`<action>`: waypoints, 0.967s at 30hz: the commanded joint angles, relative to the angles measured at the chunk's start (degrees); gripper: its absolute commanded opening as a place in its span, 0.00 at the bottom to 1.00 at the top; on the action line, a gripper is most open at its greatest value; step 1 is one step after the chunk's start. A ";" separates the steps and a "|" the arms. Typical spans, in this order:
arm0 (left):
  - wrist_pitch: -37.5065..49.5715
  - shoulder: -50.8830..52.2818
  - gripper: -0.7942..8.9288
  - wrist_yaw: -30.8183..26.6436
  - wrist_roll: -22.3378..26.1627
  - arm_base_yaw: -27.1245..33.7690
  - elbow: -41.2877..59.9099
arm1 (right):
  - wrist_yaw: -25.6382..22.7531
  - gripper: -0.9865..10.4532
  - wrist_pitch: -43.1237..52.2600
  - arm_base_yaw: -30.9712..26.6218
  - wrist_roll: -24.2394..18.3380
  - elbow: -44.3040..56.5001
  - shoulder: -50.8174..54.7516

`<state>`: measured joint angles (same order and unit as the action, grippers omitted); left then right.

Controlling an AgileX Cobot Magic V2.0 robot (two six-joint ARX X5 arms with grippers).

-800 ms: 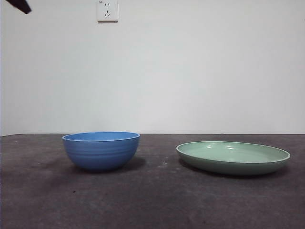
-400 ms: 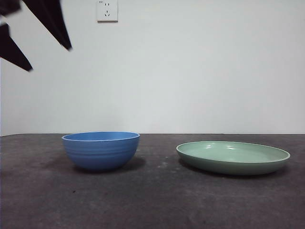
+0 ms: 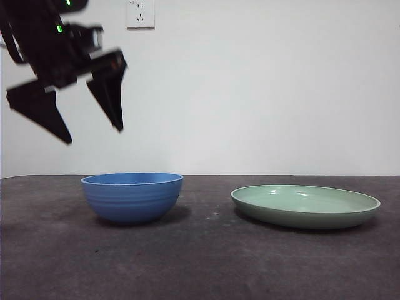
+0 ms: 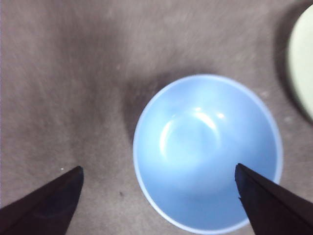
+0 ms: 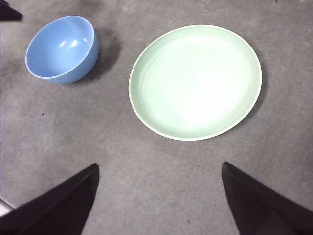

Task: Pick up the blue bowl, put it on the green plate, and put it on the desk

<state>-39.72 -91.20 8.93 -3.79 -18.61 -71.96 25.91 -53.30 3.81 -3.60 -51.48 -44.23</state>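
Note:
The blue bowl (image 3: pixel 132 197) stands upright on the desk (image 3: pixel 200 262) at the left; it also shows in the left wrist view (image 4: pixel 208 152) and the right wrist view (image 5: pixel 62 48). The green plate (image 3: pixel 305 205) lies to its right, apart from it, and shows in the right wrist view (image 5: pixel 195 82). My left gripper (image 3: pixel 94 134) hangs open and empty above the bowl's left side; in the left wrist view (image 4: pixel 159 176) its jaws stand wide, one over the bowl's rim, one over bare desk. My right gripper (image 5: pixel 159 171) is open and empty, high above the desk near the plate.
A white wall with a power socket (image 3: pixel 140 14) stands behind the desk. The plate's edge (image 4: pixel 301 68) shows beside the bowl in the left wrist view.
My left gripper has come down from the top left corner and moved right, now hanging over the bowl. The bowl and the plate have not moved.

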 commanded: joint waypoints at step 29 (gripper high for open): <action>2.91 -12.02 0.09 -0.37 -1.90 -0.26 -1.49 | 0.17 0.44 0.55 0.20 0.59 -1.03 -0.24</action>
<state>-37.41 -102.06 8.73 -5.48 -18.61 -72.03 25.91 -53.30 3.81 -3.60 -51.51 -44.23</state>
